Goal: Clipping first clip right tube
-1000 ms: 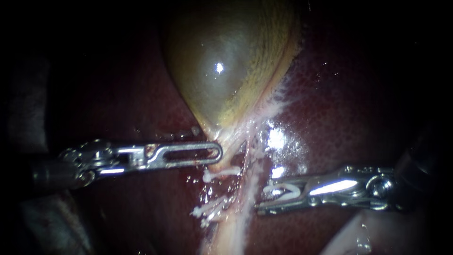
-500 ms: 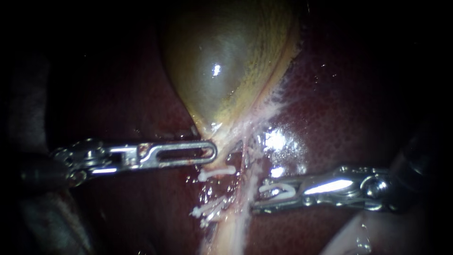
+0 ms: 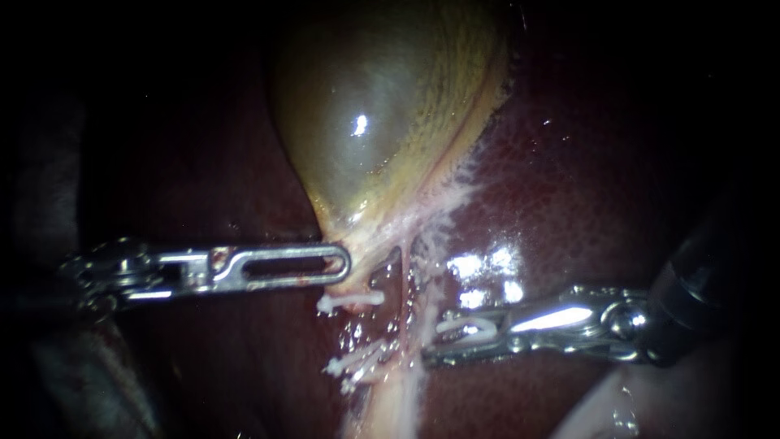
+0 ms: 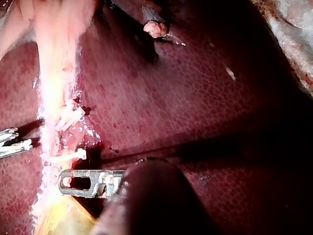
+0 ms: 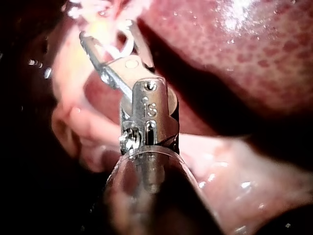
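Dark red liver (image 3: 585, 203) fills the field, wet and glinting near the centre. The olive-yellow gallbladder (image 3: 382, 122) lies on it and tapers down to a pale neck.

The left instrument (image 3: 345, 266) lies level. Its slotted jaws are closed together on the gallbladder at that neck. The right instrument (image 3: 431, 349) has its jaws spread, and a white clip (image 3: 467, 329) is seated between them with a jaw against each leg.

The right tube (image 3: 414, 325) is the pale strand running down from the neck, beside a dark slit. The right instrument's jaw tips are just short of its right edge. The strand is not yet between the tips.

A single white clip on the left strand (image 3: 349, 302) sits just below the left instrument's tip. A cluster of white clips (image 3: 357, 366) lies lower on that strand.
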Robot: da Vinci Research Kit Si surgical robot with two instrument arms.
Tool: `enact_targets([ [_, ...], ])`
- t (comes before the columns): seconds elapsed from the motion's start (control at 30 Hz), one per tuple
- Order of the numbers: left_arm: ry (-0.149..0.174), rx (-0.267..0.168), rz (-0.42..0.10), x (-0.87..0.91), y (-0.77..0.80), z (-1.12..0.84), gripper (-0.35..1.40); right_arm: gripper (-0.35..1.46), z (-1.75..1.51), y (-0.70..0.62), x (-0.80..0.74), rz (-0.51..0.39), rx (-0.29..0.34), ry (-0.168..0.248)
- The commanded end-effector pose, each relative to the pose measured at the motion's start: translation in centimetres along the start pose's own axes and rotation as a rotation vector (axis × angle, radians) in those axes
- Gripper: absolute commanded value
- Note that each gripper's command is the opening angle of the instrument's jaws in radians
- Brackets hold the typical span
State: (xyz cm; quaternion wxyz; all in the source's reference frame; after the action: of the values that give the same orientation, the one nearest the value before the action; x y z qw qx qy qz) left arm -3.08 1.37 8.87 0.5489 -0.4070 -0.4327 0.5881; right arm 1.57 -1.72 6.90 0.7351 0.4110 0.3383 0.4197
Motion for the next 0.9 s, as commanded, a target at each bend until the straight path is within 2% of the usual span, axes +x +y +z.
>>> enact_targets([
  [0.03, -0.001, -0.002, -0.001, 0.01, 0.01, -0.01, -0.35, 0.49, 0.0, 0.0, 0.01, 0.003, 0.001, -0.001],
  [0.33, -0.002, -0.004, -0.006, 0.02, 0.12, -0.06, -0.35, 0.49, 0.16, 0.08, 0.13, 0.012, 0.007, -0.014],
  [0.6, -0.005, -0.002, -0.008, 0.0, 0.19, -0.07, -0.35, 0.49, 0.37, 0.1, 0.19, 0.008, 0.014, -0.021],
  [0.9, -0.006, -0.003, -0.011, 0.0, 0.29, -0.12, -0.35, 0.49, 0.38, 0.22, 0.19, 0.003, 0.018, -0.024],
])
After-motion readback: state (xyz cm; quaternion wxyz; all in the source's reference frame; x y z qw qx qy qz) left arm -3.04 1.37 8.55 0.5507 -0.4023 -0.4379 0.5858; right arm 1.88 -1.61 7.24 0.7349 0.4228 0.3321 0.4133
